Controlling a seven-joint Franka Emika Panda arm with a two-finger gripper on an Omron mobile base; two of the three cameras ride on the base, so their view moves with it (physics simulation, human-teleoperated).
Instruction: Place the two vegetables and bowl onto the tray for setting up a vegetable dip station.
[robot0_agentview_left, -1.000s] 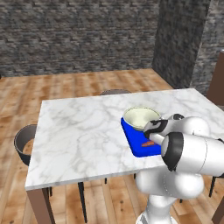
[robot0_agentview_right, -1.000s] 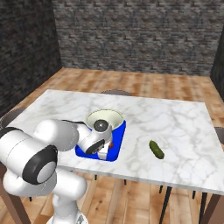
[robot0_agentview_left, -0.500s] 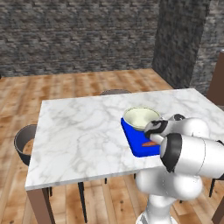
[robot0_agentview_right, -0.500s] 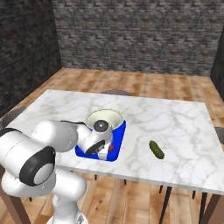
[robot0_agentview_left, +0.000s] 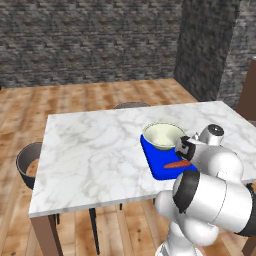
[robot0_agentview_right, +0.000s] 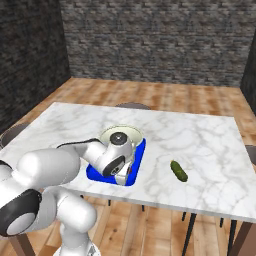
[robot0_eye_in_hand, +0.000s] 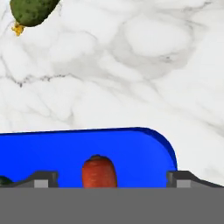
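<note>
Table (robot0_agentview_right: 210, 145): marble, carries everything. Tray (robot0_agentview_left: 156, 165) at near edge, bowl (robot0_agentview_left: 163, 135) on its far end, carrot (robot0_eye_in_hand: 99, 171) lying on the blue between the spread fingertips, let go (jaws wide, gripping nothing). Gripper (robot0_eye_in_hand: 111, 177) low over tray. Cucumber (robot0_agentview_right: 178, 170) alone on marble, well right of tray, long axis slanting away from the hand – next reach goes right

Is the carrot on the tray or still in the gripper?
On the tray: the carrot lies on the blue surface between the open gripper's spread fingertips, untouched.
</note>
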